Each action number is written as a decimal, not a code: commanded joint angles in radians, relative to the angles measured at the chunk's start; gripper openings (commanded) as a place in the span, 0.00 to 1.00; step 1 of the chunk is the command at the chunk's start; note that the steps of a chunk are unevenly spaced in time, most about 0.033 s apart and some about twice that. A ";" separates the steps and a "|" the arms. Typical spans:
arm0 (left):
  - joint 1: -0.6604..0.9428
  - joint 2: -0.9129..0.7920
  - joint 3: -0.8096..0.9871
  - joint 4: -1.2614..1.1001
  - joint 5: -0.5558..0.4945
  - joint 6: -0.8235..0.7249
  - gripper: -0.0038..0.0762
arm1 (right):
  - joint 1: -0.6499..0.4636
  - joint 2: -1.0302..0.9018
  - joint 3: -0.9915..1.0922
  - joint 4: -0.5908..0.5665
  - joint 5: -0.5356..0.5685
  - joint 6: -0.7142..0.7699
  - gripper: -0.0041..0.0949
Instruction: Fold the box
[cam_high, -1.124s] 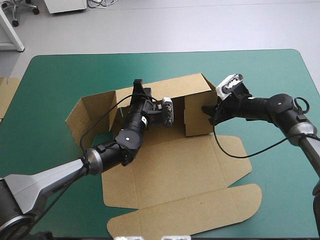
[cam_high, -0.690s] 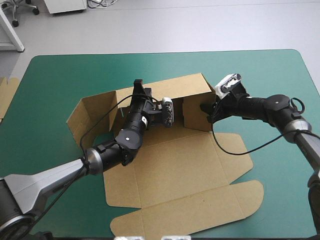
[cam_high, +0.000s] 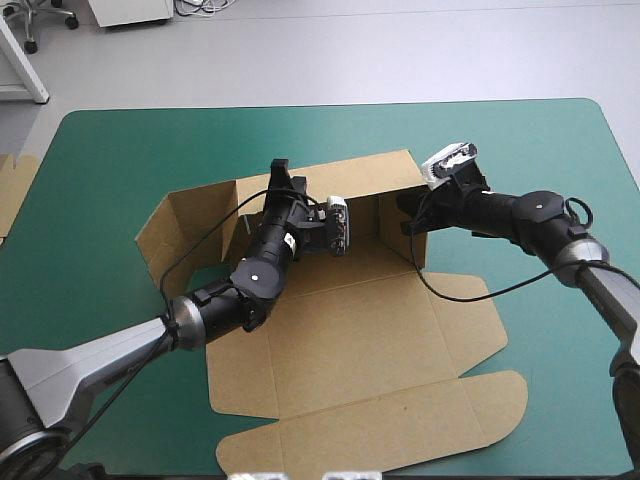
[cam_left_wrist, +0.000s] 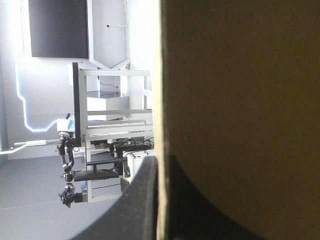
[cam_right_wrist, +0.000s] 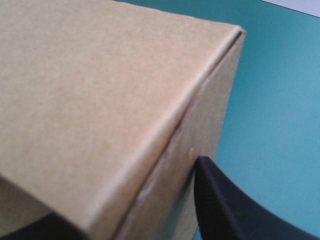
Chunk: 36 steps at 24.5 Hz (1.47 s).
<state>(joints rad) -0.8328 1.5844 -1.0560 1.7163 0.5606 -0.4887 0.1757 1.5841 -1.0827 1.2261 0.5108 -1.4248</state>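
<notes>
The brown box (cam_high: 360, 330) lies mid-table as a cut sheet. Its back wall (cam_high: 350, 178) and left wall (cam_high: 165, 232) stand raised, and the lid (cam_high: 380, 425) lies flat toward the near edge. My left gripper (cam_high: 283, 190) reaches over the back wall's top edge. In the left wrist view that board (cam_left_wrist: 240, 100) runs between the black fingers (cam_left_wrist: 137, 200), shut on it. My right gripper (cam_high: 408, 215) is still open around the right wall panel, turned inward across the box's right end. In the right wrist view the board (cam_right_wrist: 100, 90) sits between its fingers (cam_right_wrist: 225, 210).
A piece of more brown board (cam_high: 12, 185) shows at the table's left edge. Teal-green cover (cam_high: 560, 380) lies open to the right of the box and along the far side (cam_high: 450, 125).
My right gripper has moved left toward the box's middle, swinging the right wall panel inward. The whole sheet shifted slightly. The left gripper stayed on the back wall.
</notes>
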 joint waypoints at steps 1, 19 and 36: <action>-0.009 -0.042 -0.043 0.050 -0.005 -0.067 0.03 | 0.012 -0.036 -0.028 0.042 0.048 0.011 0.29; -0.037 -0.021 -0.194 0.003 -0.063 -0.053 0.52 | 0.012 -0.036 -0.029 0.097 0.042 0.143 0.19; -0.196 -0.059 -0.334 0.014 -0.050 -0.064 0.64 | 0.012 -0.032 -0.127 -0.069 -0.014 0.380 0.06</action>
<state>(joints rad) -1.0211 1.5953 -1.3136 1.7002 0.4916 -0.5335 0.1875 1.5922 -1.1600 1.1617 0.5028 -1.1174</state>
